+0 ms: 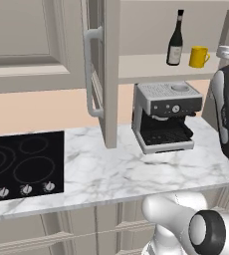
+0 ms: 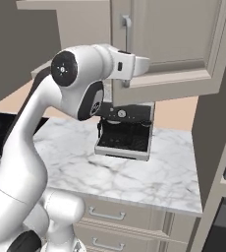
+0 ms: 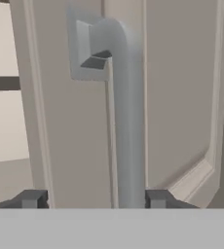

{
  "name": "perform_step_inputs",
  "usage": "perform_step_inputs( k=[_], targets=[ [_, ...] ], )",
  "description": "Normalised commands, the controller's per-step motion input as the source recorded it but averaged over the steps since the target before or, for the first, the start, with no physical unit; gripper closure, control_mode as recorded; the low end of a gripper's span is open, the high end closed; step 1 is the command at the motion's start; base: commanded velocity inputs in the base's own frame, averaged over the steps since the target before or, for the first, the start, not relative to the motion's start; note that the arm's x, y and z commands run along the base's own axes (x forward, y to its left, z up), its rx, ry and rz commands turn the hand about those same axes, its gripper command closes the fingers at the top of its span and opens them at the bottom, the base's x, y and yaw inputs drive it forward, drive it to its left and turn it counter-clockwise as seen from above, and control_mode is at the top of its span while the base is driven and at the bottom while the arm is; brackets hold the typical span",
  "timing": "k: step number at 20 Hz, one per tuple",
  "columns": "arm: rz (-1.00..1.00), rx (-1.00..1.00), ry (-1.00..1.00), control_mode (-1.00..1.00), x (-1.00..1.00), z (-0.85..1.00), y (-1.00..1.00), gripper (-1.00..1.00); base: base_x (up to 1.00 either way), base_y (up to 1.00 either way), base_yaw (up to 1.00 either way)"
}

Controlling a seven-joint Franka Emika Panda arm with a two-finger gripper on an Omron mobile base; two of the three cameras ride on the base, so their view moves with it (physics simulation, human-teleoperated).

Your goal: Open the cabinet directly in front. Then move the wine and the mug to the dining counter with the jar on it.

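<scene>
The white arm rises from the base, bends at a dark elbow joint and reaches forward at upper-cabinet height, its wrist level. The tool (image 3: 89,199) faces forward with its two dark fingertips (image 3: 33,198) spread wide apart, one on either side, clamping nothing.

Wine (image 1: 175,41) left of mug (image 1: 198,57), on shelf (image 1: 151,67)

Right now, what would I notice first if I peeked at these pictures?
The dark wine bottle and bright yellow mug stand side by side on the open cabinet's shelf. Below them, a silver coffee machine sits on the marble counter. The open gripper straddles a door's silver handle.
</scene>
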Motion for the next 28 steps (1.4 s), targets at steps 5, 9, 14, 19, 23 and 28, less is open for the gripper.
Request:
perform_step_inputs(
  k=[5, 9, 14, 19, 23, 28],
  targets=[
    [0.0, 0.01, 0.0, -1.0, -0.92, 0.18, -0.72, 1.0, 0.0, 0.0, 0.0],
    [0.0, 0.0, 0.0, -1.0, -0.62, 0.11, -0.43, -1.0, 0.0, 0.0, 0.0],
    [0.0, 0.0, 0.0, -1.0, 0.01, 0.01, 0.0, -1.0, 0.0, 0.0, 0.0],
    [0.0, 0.0, 0.0, -1.0, -0.14, 0.01, 0.0, -1.0, 0.0, 0.0, 0.0],
    [0.0, 0.0, 0.0, -1.0, -0.61, 0.15, 0.02, -1.0, 0.0, 0.0, 0.0],
    [0.03, -0.12, 0.0, -1.0, -0.69, 0.19, 0.25, -1.0, 0.0, 0.0, 0.0]
  ],
)
